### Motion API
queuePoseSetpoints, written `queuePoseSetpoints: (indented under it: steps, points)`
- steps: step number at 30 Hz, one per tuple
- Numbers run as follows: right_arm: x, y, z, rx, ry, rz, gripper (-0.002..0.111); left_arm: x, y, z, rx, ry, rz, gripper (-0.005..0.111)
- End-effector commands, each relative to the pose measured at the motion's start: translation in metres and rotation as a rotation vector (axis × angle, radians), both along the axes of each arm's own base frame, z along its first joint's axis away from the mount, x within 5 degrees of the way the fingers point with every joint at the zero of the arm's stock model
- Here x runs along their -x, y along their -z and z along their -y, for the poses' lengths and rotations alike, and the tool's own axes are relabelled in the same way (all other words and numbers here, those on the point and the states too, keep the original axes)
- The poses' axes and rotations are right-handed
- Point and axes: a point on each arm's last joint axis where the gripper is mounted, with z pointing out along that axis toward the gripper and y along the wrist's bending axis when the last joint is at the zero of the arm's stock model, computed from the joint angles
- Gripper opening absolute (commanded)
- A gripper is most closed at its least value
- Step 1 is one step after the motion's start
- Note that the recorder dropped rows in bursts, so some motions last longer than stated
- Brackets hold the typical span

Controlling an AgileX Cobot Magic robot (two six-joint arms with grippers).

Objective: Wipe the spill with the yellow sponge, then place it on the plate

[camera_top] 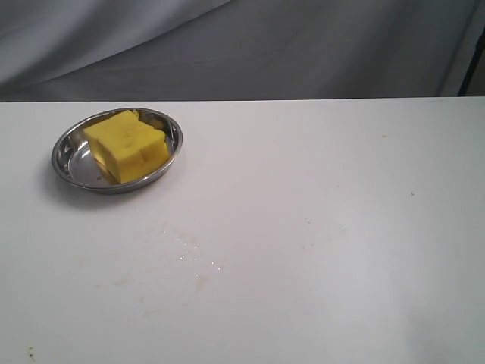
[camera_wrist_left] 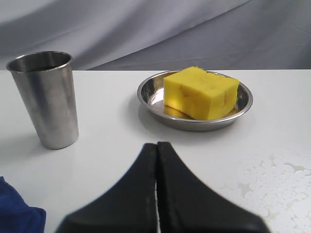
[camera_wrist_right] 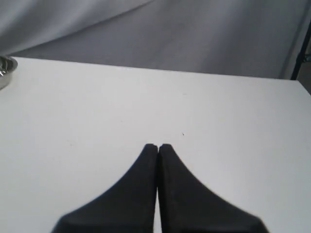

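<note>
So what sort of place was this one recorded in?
Most likely a staged lab tabletop, not a real kitchen: a plain white table, a grey cloth backdrop hung behind it, and just a few props, a steel plate holding a yellow sponge and a steel cup.

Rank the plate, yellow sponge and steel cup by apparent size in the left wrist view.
1. plate and steel cup: they look about alike, and the cup stands nearer the camera, so unranked.
2. yellow sponge: smallest.
</note>
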Motion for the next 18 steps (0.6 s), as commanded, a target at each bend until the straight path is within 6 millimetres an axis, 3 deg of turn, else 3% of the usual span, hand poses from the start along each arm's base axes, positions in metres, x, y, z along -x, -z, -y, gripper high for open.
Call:
queuePoseSetpoints:
  steps: [1, 9, 18]
  points:
    - [0.001, 0.003, 0.005, 0.022, 0.082, -0.026, 0.0, -0.001, 0.001, 0.0, 0.003, 0.006, 0.002, 0.0]
    - [0.001, 0.003, 0.013, 0.02, 0.237, -0.028, 0.0, -0.001, 0.001, 0.0, 0.006, 0.005, 0.002, 0.0]
    - [0.001, 0.003, 0.015, 0.011, 0.274, -0.028, 0.0, -0.001, 0.001, 0.0, 0.006, 0.005, 0.002, 0.0]
